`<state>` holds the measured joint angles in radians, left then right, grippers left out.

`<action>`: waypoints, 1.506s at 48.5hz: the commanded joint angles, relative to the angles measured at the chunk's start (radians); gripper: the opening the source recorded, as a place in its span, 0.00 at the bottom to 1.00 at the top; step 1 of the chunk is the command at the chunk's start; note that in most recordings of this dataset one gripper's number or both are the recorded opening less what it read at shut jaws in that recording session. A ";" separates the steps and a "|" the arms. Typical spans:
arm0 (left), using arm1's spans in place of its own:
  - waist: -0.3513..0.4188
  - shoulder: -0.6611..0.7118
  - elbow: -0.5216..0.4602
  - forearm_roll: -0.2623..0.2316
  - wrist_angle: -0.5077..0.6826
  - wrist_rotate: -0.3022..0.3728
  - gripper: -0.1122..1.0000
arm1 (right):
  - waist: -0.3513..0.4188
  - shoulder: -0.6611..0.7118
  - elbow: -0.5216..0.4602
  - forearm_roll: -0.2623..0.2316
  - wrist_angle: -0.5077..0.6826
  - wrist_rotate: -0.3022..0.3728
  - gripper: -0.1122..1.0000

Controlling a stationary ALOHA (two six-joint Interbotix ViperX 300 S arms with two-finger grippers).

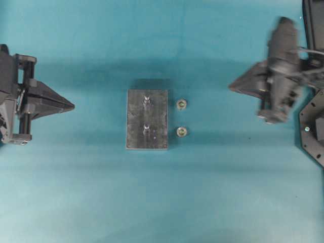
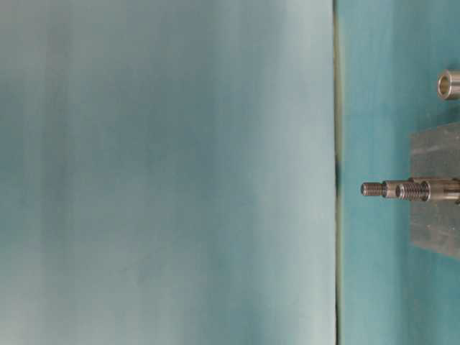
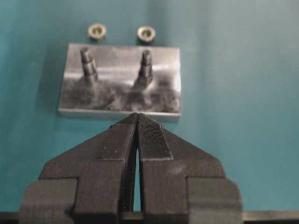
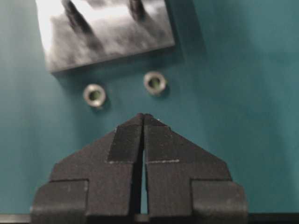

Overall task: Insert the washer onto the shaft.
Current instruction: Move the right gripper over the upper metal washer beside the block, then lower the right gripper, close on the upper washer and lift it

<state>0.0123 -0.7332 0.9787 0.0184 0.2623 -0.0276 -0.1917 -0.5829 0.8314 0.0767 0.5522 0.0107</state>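
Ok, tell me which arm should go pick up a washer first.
Right. The washers lie on the right gripper's side of the plate; the left gripper would have to cross the shafts.

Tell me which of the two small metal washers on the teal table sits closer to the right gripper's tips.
In the right wrist view, the right-hand small metal washer sits closer to the shut right gripper; the other washer lies farther left.

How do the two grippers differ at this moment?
The left gripper sits square to the plate, tips pointing at it; the right gripper is angled. The left looks sharp, the right motion-blurred. The washers lie on the right gripper's side of the plate. Both are shut and empty.
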 commanded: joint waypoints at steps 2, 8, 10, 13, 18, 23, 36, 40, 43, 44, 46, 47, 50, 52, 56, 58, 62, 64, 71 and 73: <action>0.002 0.009 -0.031 0.002 0.009 0.002 0.10 | -0.020 0.094 -0.078 -0.002 0.032 0.008 0.11; -0.002 0.008 -0.032 0.002 0.015 0.003 0.10 | -0.026 0.184 -0.115 -0.002 0.035 -0.006 0.11; -0.003 0.009 -0.031 0.003 0.015 0.003 0.10 | -0.028 0.210 -0.124 -0.003 0.029 -0.008 0.11; -0.003 0.009 -0.031 0.002 0.017 0.003 0.10 | -0.031 0.249 -0.135 -0.003 0.018 -0.006 0.11; -0.005 0.009 -0.029 0.002 0.020 0.003 0.10 | -0.029 0.301 -0.152 -0.003 0.017 -0.006 0.11; -0.009 0.009 -0.028 0.002 0.020 0.003 0.10 | -0.029 0.356 -0.175 -0.003 0.026 -0.006 0.19; -0.015 0.006 -0.029 0.003 0.026 0.002 0.10 | -0.031 0.525 -0.285 -0.029 0.081 -0.005 0.86; -0.017 0.003 -0.028 0.002 0.031 0.002 0.10 | -0.031 0.575 -0.321 -0.034 0.097 -0.006 0.92; -0.020 0.003 -0.028 0.003 0.035 0.002 0.10 | -0.031 0.617 -0.345 -0.034 0.112 -0.008 0.88; -0.020 0.002 -0.028 0.003 0.037 0.000 0.10 | -0.029 0.627 -0.354 -0.034 0.118 -0.008 0.88; -0.021 0.002 -0.028 0.003 0.038 0.000 0.10 | -0.028 0.649 -0.367 -0.034 0.132 -0.009 0.87; -0.020 0.002 -0.029 0.002 0.038 0.002 0.10 | -0.026 0.657 -0.373 -0.034 0.140 -0.009 0.87; -0.021 0.002 -0.028 0.002 0.040 0.002 0.10 | -0.025 0.683 -0.390 -0.034 0.160 -0.017 0.87; -0.021 0.000 -0.028 0.003 0.043 0.002 0.10 | -0.018 0.696 -0.400 -0.034 0.169 -0.026 0.87; -0.020 0.000 -0.028 0.002 0.044 0.002 0.10 | -0.012 0.716 -0.417 -0.032 0.176 -0.043 0.87; -0.021 0.000 -0.028 0.003 0.048 0.002 0.10 | -0.009 0.724 -0.423 -0.032 0.176 -0.046 0.87; -0.020 0.000 -0.026 0.002 0.049 0.002 0.10 | -0.006 0.736 -0.431 -0.032 0.173 -0.046 0.87; -0.021 0.000 -0.026 0.003 0.051 0.002 0.10 | -0.005 0.741 -0.433 -0.032 0.173 -0.046 0.87; -0.021 0.000 -0.025 0.003 0.051 0.000 0.10 | 0.005 0.762 -0.434 -0.029 0.170 -0.046 0.87; -0.021 0.000 -0.025 0.002 0.049 0.000 0.10 | 0.006 0.767 -0.434 -0.029 0.169 -0.046 0.87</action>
<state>-0.0061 -0.7317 0.9741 0.0184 0.3160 -0.0261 -0.1948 0.1933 0.4203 0.0445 0.7256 -0.0261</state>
